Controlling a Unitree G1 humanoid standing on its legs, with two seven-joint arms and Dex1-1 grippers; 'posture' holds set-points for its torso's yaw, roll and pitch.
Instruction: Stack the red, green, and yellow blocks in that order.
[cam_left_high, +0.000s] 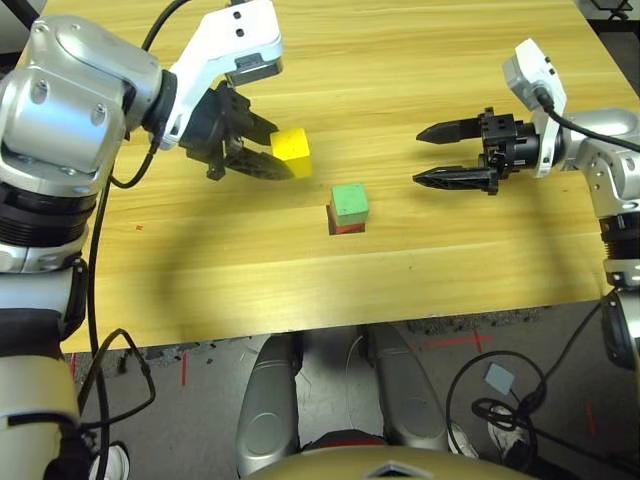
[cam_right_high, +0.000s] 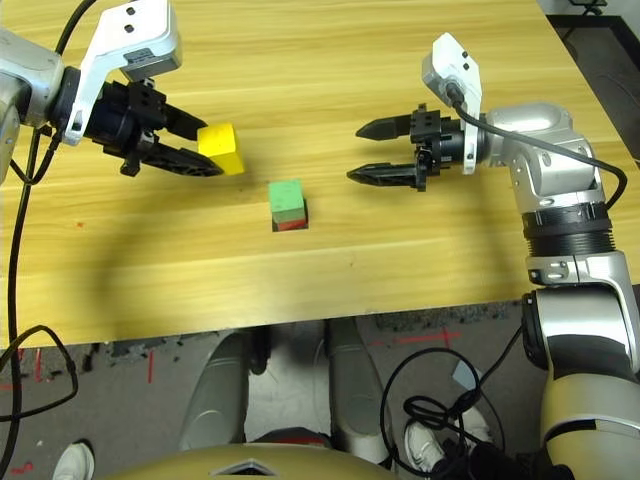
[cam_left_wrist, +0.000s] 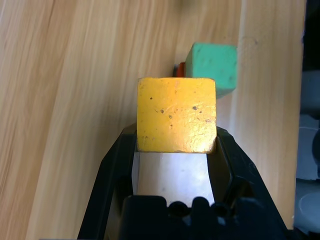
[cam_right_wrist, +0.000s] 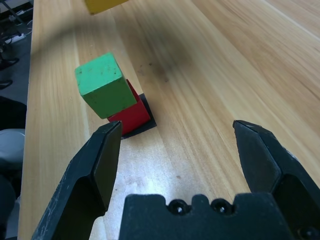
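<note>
Green block (cam_left_high: 350, 203) already sits on the red block (cam_right_wrist: 131, 111), which rests on a flat black square mark (cam_right_wrist: 146, 123) on the wooden table (cam_left_high: 420, 60); the green one looks twisted and a little offset on the red, so the pair is not squarely aligned. Two of three levels done, by my reading. Yellow block (cam_left_high: 292, 151) is clamped between the fingers of the left gripper (cam_left_high: 268, 150) and held above the table, off to the robot's left of the stack and not yet over it. Right gripper (cam_left_high: 432, 156) hangs on the other side of the stack, jaws spread wide, holding nothing. Left to do: carry the yellow block over the green, set it down flat, let go. Likely risk: the skewed green block gives a smaller landing face.
</note>
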